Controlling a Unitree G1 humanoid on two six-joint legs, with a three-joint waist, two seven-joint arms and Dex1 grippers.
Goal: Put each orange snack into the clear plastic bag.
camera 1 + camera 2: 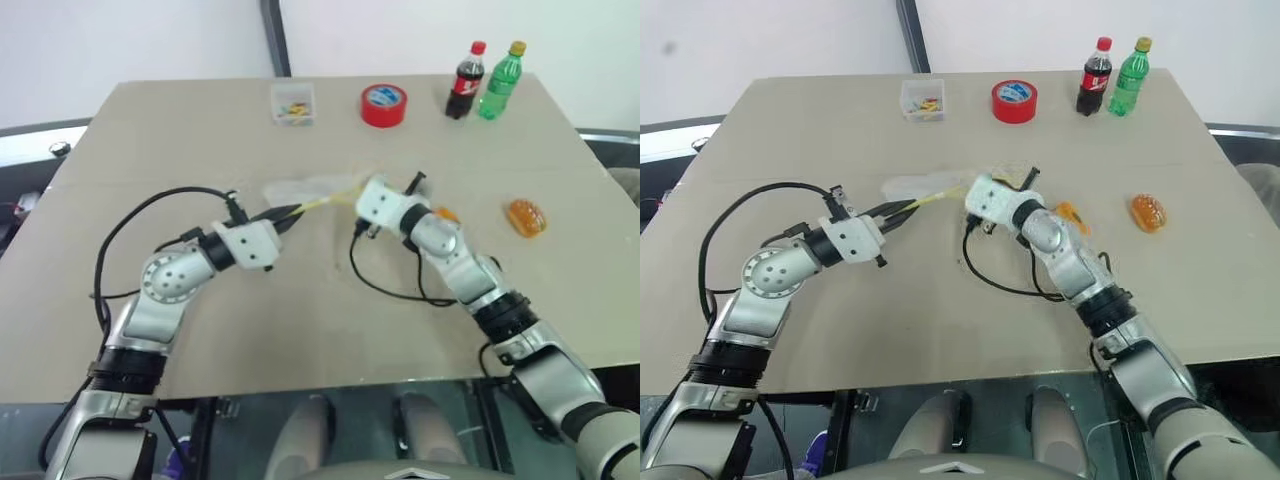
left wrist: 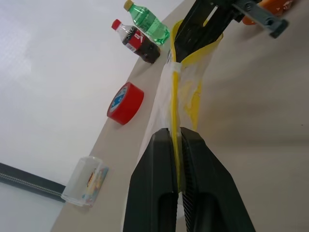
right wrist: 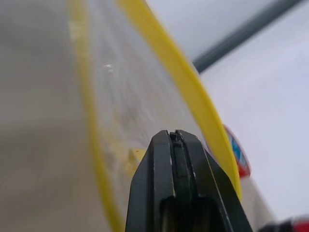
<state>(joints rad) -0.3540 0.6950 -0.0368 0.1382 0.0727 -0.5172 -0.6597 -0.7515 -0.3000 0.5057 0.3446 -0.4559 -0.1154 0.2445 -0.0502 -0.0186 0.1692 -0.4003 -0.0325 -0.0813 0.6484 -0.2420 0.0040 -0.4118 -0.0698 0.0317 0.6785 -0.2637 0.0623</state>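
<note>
Holding the clear plastic bag (image 1: 305, 192) stretched between both grippers carries the main risk: only the left has a thin pinch on the yellow mouth strip, so a pull apart may slip the strip out, or tear it. The left gripper (image 2: 176, 140) has its fingers clamped on the strip at the bag's left end; the right gripper (image 1: 992, 192) is inside the mouth at the bag's right end, its fingers pressed together in its wrist view with the mouth bowed open around them. With both grippers busy, neither is free for a snack, and letting go could collapse the mouth. One orange snack (image 1: 1070, 214) lies just right of the bag, beside the right arm's wrist; the other orange snack (image 1: 526, 217) sits well right of the bag.
</note>
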